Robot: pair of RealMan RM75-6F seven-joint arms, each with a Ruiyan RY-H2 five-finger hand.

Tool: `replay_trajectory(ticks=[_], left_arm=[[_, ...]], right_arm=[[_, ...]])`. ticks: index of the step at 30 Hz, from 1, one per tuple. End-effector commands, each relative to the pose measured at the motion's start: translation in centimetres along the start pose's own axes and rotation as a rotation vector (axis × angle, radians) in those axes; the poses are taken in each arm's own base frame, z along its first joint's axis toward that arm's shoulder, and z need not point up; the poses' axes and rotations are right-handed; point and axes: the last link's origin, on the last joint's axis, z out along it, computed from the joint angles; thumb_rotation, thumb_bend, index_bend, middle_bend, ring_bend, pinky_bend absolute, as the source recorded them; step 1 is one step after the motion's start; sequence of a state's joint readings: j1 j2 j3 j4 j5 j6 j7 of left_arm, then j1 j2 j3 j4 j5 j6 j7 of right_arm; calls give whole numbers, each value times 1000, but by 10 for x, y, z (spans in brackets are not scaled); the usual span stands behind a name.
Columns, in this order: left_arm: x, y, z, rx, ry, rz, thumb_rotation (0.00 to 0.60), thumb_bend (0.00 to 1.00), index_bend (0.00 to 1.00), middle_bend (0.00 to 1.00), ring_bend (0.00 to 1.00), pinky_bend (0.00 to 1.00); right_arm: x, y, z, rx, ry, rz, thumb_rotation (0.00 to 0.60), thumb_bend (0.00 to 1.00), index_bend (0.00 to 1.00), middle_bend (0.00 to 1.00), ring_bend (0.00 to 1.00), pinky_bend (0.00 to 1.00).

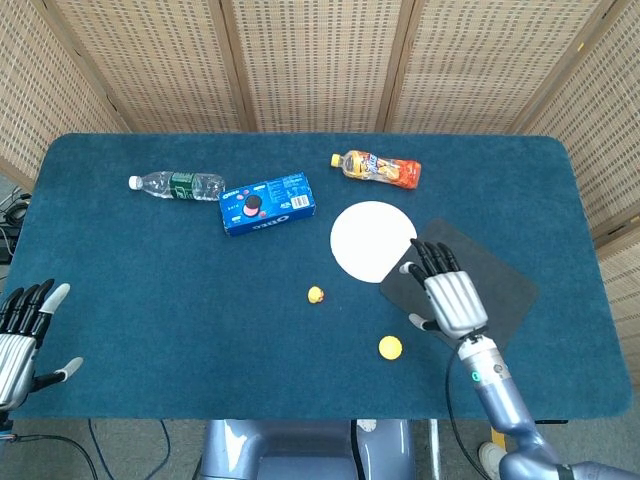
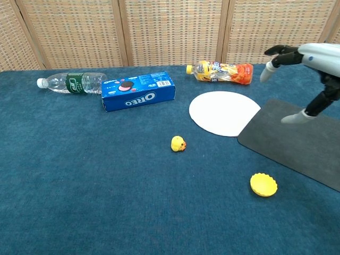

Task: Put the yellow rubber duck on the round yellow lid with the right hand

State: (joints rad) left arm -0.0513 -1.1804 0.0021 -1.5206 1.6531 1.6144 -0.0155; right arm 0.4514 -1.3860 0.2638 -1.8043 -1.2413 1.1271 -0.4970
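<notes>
The right hand [image 1: 448,296] hangs above the black mat [image 1: 500,300], palm down, with its fingers [image 1: 432,260] spread wide and pointing toward the far edge of the table [image 1: 150,300]; it holds nothing. Its forearm runs back to the near edge on the right side. In the chest view the same hand [image 2: 305,58] is seen high above the mat [image 2: 297,143], with the thumb hanging down.

The yellow rubber duck [image 1: 316,294] stands on the blue cloth near the middle of the table, well apart from the hand. The round yellow lid [image 1: 390,347] lies closer to the near edge, between the duck and the mat, touching neither.

The left hand [image 1: 22,335] is at the near left corner, fingers apart and holding nothing.

A white round disc [image 1: 370,238] lies partly under the far corner of the mat. Toward the far edge lie an Oreo box [image 1: 267,203], a clear water bottle [image 1: 175,184] on its side, and an orange drink bottle [image 1: 377,168] on its side.
</notes>
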Motion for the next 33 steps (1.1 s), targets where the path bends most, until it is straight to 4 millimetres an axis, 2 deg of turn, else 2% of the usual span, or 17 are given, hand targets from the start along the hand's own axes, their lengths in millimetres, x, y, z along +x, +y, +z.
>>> replay_trajectory(ticks=[1,11,21,33], left_arm=[[1,0,0,0,3,-7,600,51,0,0,0,0],[1,1,-1,-12,-2,-13,600,51,0,0,0,0],[-4,3,0,-27,-22,-17,600,51,0,0,0,0],[-8,-2,4,-10,-45,-36,600,54,0,0,0,0]], right_arm=[[-4,-26,22,10,-27,23,600,76,288,0,0,19],[-20,-63,43,-4,-83,21,600,122,290,0,0,21],[-49,-101,54,33,-131,-31,600,157,299,0,0,26],[-74,-129,81,38,-168,-52,600,189,317,3,0,29]])
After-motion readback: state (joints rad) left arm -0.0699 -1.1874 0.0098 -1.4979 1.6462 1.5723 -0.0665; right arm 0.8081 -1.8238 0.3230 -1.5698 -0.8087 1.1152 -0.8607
